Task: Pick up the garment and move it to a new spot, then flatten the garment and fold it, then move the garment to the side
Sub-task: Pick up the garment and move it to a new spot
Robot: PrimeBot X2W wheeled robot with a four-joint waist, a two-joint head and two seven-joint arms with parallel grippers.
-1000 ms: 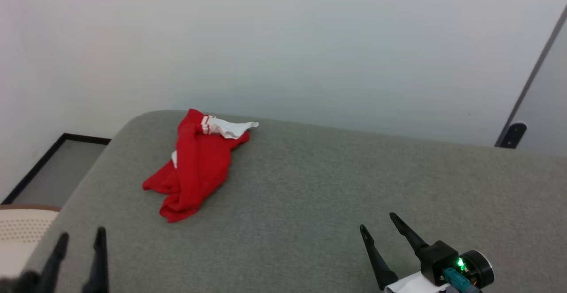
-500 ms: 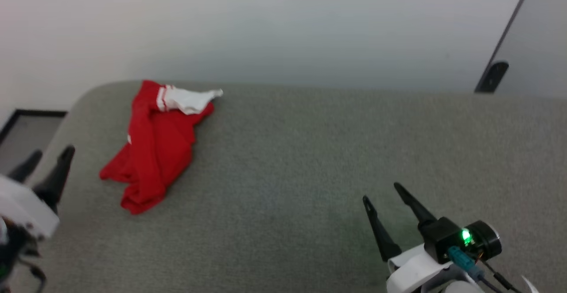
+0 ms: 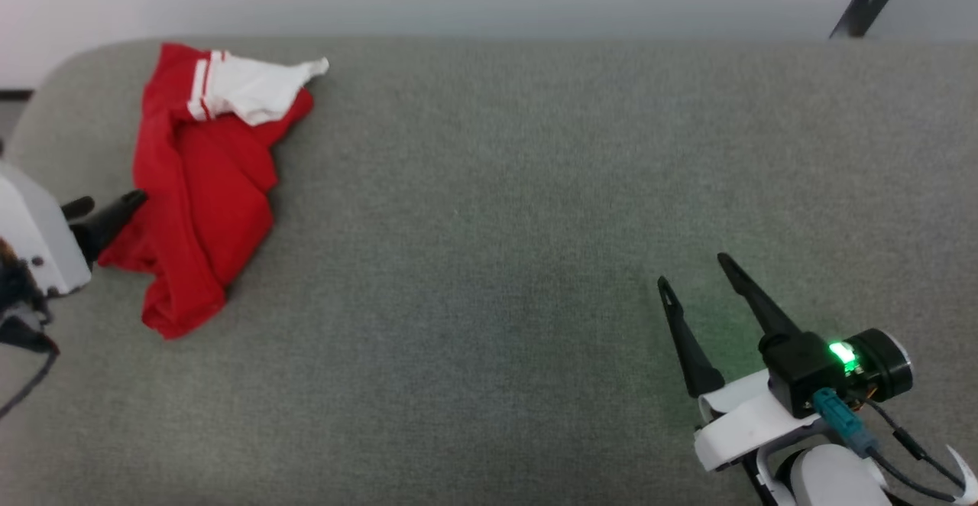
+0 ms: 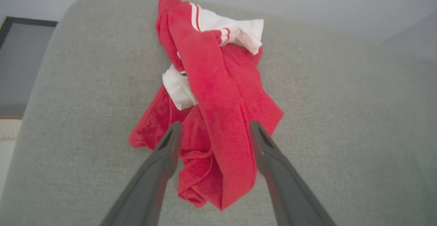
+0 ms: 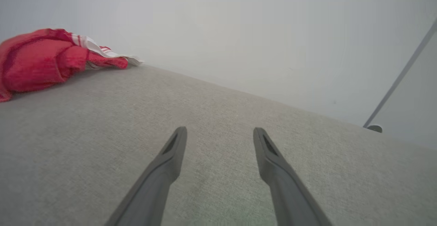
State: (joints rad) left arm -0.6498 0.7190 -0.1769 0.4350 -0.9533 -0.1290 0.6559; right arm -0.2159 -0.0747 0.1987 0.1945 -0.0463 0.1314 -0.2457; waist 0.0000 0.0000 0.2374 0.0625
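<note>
Lying crumpled near the far left corner of the grey fabric-covered table (image 3: 535, 223), the garment (image 3: 202, 185) is a red heap with its long axis running from far to near, leaning only slightly off that line. Its far end carries a white sleeve (image 3: 256, 89) with red-and-white striped trim, and the sleeve's loose tip points right, along the far edge of the table. Its near end is a bunched red fold that points toward the near side. In the left wrist view a second patch of white shows partway down the heap, tucked under a red ridge that follows the same long axis.

The left tool (image 3: 111, 202) sits at the garment's left side, its two dark fingers spread apart and gripping nothing. One fingertip (image 3: 137, 199) reaches the red edge; whether it presses the cloth I cannot tell. Seen along its own fingers, the left tool (image 4: 215, 125) frames the near half of the garment (image 4: 218, 110) between them.

The right tool (image 3: 692, 270) stands well apart at the near right, low over bare table, fingers wide and empty, pointing far and a little left, a green light (image 3: 840, 353) glowing on its wrist. From its own camera the right tool (image 5: 220, 129) aims at the pale wall (image 5: 256, 31), with the garment (image 5: 37, 60) off at the far left.
</note>
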